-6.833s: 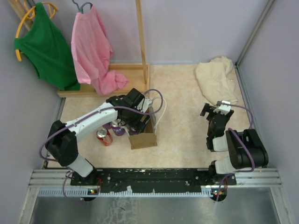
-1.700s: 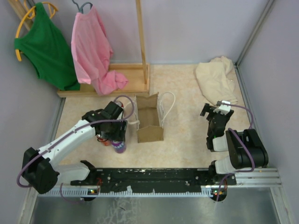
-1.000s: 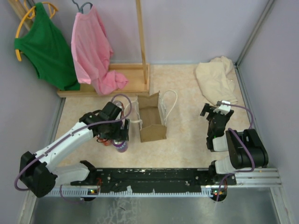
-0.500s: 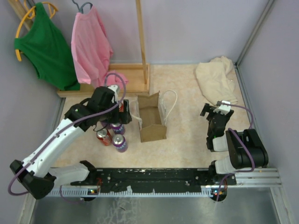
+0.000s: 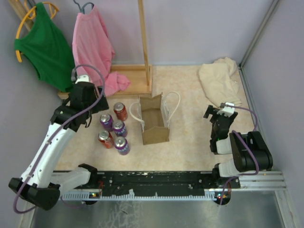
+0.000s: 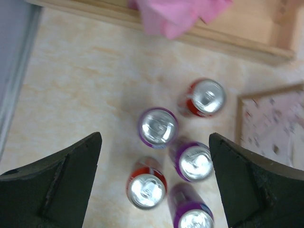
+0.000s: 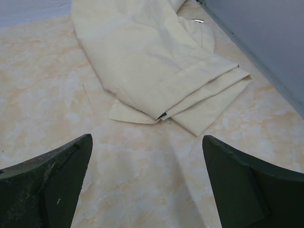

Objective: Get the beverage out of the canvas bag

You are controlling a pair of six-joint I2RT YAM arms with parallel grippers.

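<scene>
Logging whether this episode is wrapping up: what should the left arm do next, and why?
Probably pull the left gripper back toward its base. Its jaws are open and empty above five cans standing beside the canvas bag, and the bag's interior looks empty from above.

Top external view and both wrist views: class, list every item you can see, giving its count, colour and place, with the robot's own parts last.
red cans: two, red, upright on the table, left of the bag
purple cans: three, purple, upright among the red ones
canvas bag: one, brown with white handles, open-topped, mid-table
cloth: one, cream, far right corner
green shirt: one, green, hanging at far left
pink shirt: one, pink, hanging beside the green one
rack: one, wooden, far edge
table: one, beige marbled
left gripper: black, open, above the cans
right gripper: black, open, facing the cloth
</scene>
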